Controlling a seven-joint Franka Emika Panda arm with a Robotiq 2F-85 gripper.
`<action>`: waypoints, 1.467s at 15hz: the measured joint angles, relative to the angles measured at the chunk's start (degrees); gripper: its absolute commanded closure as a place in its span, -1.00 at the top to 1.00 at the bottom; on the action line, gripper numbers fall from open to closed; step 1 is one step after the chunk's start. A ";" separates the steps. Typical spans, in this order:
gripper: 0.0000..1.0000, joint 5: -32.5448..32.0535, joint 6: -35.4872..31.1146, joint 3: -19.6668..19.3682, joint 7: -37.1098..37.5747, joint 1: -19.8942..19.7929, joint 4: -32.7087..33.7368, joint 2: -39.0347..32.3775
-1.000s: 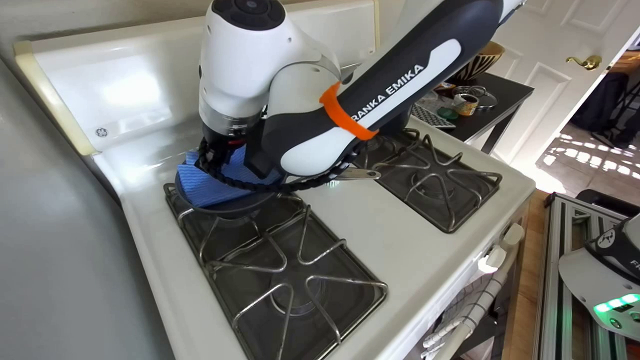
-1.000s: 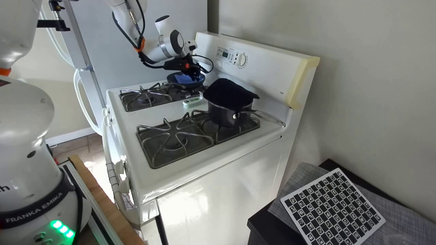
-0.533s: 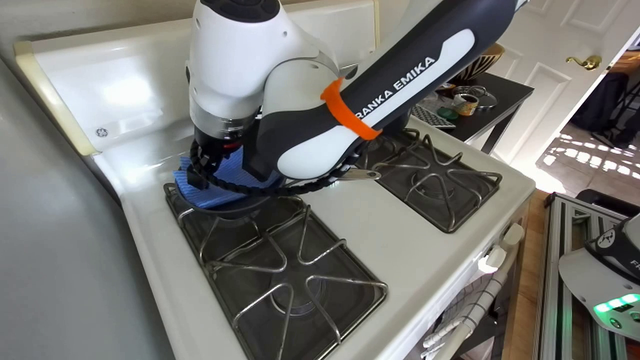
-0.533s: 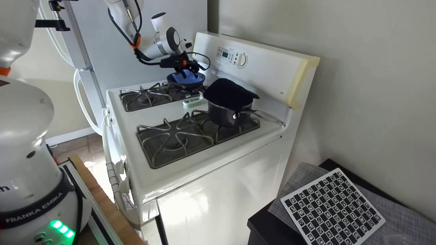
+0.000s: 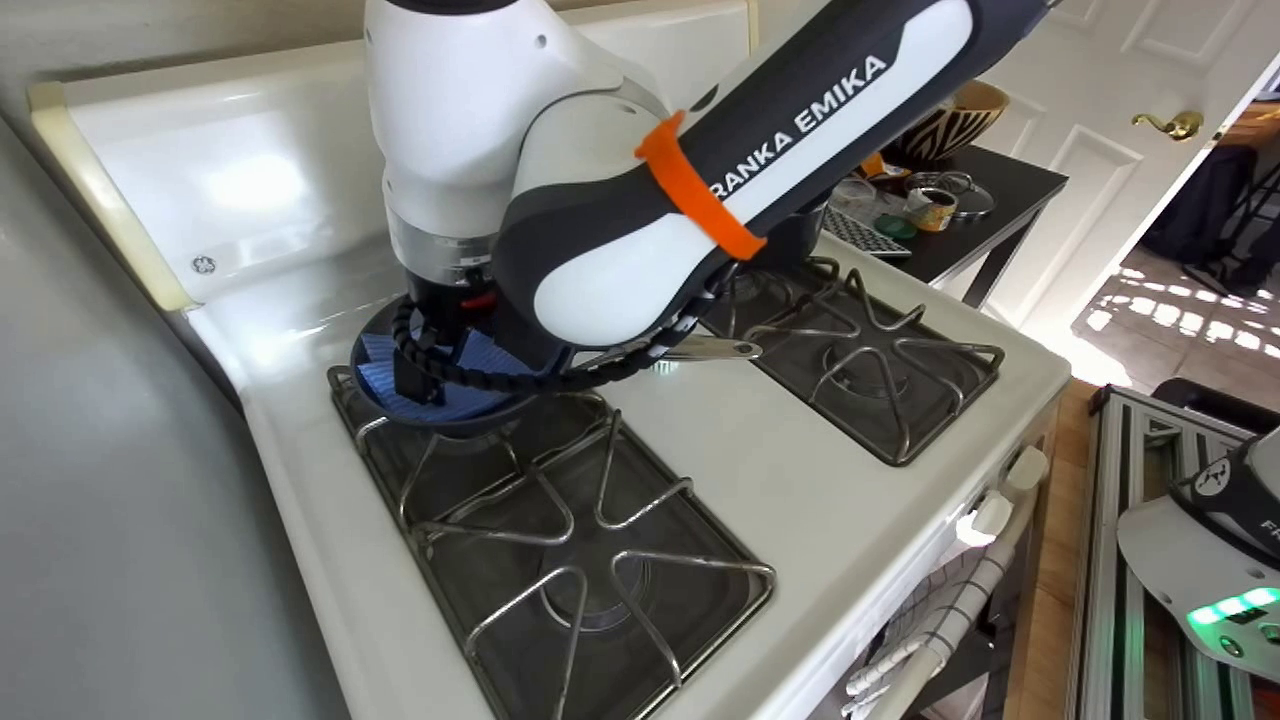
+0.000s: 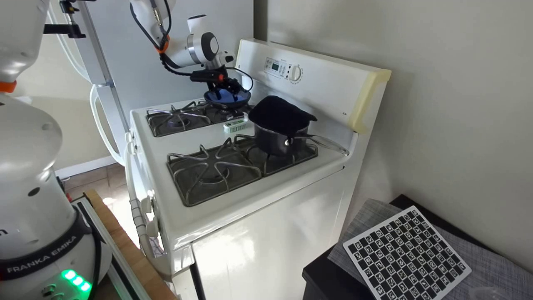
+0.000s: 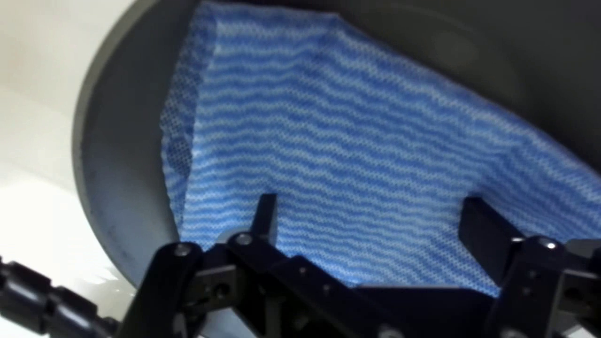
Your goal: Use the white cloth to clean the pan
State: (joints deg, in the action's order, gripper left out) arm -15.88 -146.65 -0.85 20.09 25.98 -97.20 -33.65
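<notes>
White stovetop (image 5: 740, 425) | blue cloth (image 7: 338, 141) in pan (image 7: 127, 117) | end effector (image 7: 371, 206) over cloth, jaws wide apart, gripping nothing

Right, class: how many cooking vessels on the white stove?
2: the shallow, round grey frying pan below the black gripper, and the deep black pot in the opposite back corner.

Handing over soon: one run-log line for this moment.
pincer: open, over blue cloth | blue cloth: inside pan | pan: on stove | contact: unclear

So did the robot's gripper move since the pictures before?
Yes: in an exterior view, the gripper has shifted toward the picture's left, farther from the round white dial.
</notes>
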 measured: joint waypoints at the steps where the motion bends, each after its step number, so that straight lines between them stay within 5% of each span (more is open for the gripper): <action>1: 0.43 0.20 0.20 0.36 0.00 -0.49 0.00 0.00; 10: -1.00 0.72 0.31 1.24 -0.01 -2.05 0.01 0.49; 22: -1.00 0.72 3.21 1.51 0.05 -2.06 -0.07 3.87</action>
State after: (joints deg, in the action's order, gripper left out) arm -15.16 -143.44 0.65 20.14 23.92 -97.26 -29.78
